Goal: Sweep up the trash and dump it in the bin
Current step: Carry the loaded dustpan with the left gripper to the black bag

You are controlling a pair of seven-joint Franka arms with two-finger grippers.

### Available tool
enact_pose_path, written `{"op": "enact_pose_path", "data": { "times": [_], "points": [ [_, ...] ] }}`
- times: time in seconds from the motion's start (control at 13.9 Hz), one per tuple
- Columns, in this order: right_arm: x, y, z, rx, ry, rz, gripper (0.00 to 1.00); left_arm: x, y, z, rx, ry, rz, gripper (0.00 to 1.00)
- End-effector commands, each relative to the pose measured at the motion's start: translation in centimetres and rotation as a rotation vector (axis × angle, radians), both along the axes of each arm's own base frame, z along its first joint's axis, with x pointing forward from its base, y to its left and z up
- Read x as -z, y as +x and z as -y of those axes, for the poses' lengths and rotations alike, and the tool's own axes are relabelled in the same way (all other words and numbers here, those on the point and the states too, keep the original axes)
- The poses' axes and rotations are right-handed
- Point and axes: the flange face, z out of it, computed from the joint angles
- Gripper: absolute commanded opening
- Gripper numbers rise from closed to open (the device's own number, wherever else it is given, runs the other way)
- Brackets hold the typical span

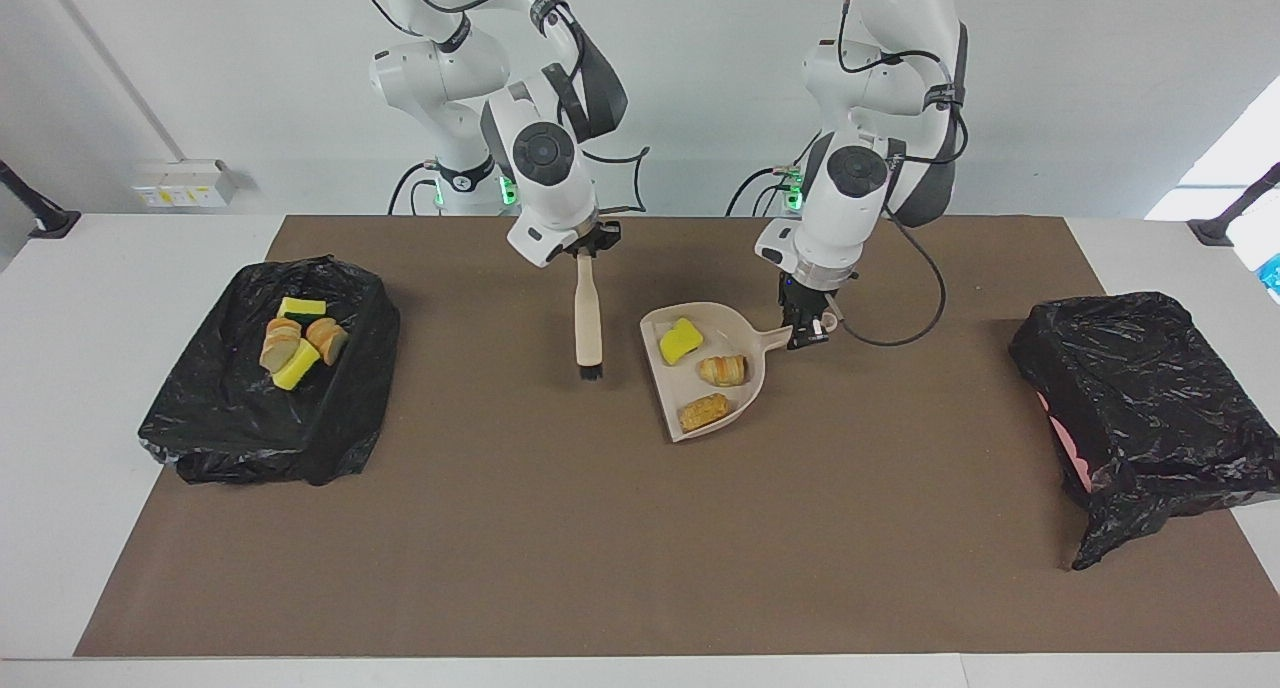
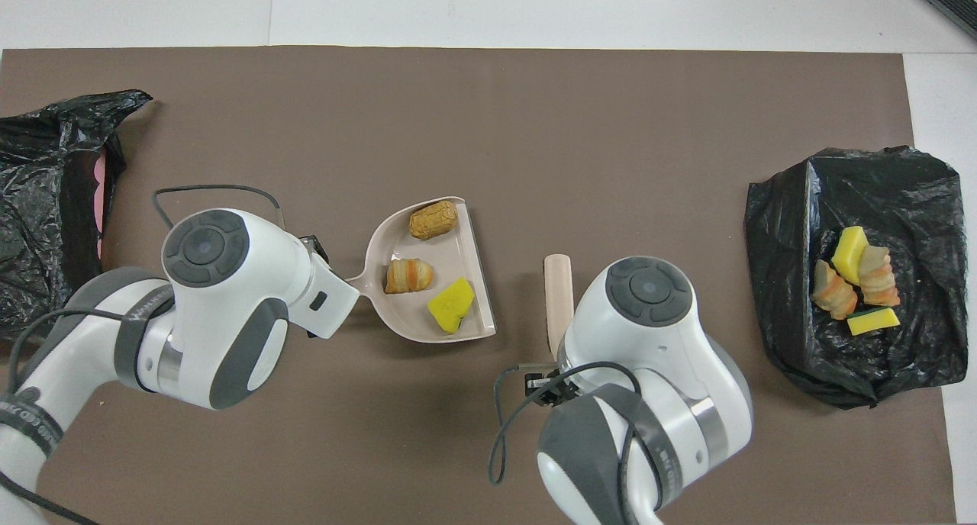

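The beige dustpan (image 1: 748,388) sits level over the middle of the brown mat, and my left gripper (image 1: 806,332) is shut on its handle. Three pieces of trash lie in it: a yellow sponge chunk (image 1: 680,340), an orange-brown bread-like piece (image 1: 722,369) and a darker brown piece (image 1: 703,411). From above they show as yellow sponge chunk (image 2: 451,304), bread-like piece (image 2: 408,275) and darker piece (image 2: 433,220). My right gripper (image 1: 585,251) is shut on the beige brush (image 1: 588,318), which hangs bristles down beside the dustpan. The black-bagged bin (image 1: 330,418) stands at the right arm's end.
That bin holds several yellow and orange-brown scraps (image 1: 297,343). A second black-bagged container (image 1: 1140,398), with a bit of pink showing, stands at the left arm's end. The brown mat (image 1: 600,548) covers most of the white table.
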Motion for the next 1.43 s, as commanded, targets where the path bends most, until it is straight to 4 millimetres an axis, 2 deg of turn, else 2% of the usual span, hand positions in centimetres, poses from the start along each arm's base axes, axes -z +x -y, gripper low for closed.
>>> {"op": "enact_pose_path", "data": {
  "times": [0.0,0.07,0.22,0.36,0.5,0.65,0.72,0.93,1.15,1.36],
  "points": [
    [0.6,-3.6,0.3,0.048,-0.013,0.092,0.0,-4.1,3.2,-2.6,-0.01,-0.024,-0.026,0.0],
    [0.8,-3.7,0.4,0.059,-0.008,0.099,0.0,-5.2,3.9,-3.9,-0.009,-0.032,-0.029,0.0],
    [2.0,-5.2,-2.4,0.07,0.011,0.112,0.0,-8.1,5.5,-7.5,-0.012,-0.046,-0.032,0.0],
    [3.4,-5.7,-3.2,0.055,0.002,0.094,0.0,-10.8,6.6,-10.6,-0.005,-0.065,-0.032,0.0],
    [5.4,-7.1,-5.0,0.009,-0.012,0.065,0.0,-12.6,7.4,-14.2,0.005,-0.07,-0.021,0.0],
    [6.0,-7.3,-5.6,-0.001,-0.011,0.062,0.0,-14.1,7.8,-18.1,0.018,-0.074,-0.003,0.0],
    [6.0,-7.8,-6.1,-0.011,-0.011,0.063,0.0,-14.7,8.0,-19.9,0.023,-0.072,-0.01,0.0],
    [5.9,-8.1,-6.0,-0.013,-0.025,0.046,0.0,-15.7,8.9,-26.5,0.048,-0.079,-0.035,0.0],
    [6.4,-8.5,-5.7,-0.012,-0.036,0.035,0.0,-15.7,8.2,-32.0,0.053,-0.079,-0.029,0.0],
    [6.8,-8.3,-5.7,0.004,-0.035,0.03,0.0,-16.9,7.5,-38.4,0.087,-0.068,-0.021,0.0]
  ]
}}
